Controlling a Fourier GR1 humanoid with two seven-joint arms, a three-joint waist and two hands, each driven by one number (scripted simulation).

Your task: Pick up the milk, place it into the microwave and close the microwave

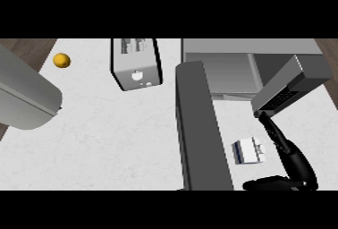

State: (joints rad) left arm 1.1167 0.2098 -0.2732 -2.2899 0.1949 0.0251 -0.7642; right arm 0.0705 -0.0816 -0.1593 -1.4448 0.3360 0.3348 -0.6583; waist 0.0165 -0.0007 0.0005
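Milk (pixel 249 151): small white carton on counter (pixel 119 134), just right of door (pixel 201 134). Microwave (pixel 231 71): grey, door swung wide open.

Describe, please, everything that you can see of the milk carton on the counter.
The milk carton is a small white box with bluish-grey shading on its faces, and it looks like card. Seen from steeply above, it sits on the white counter, just right of the open microwave door and apart from it. The black right hand passes close by its right side with a narrow gap between them, so only the counter touches the carton. No print can be read.
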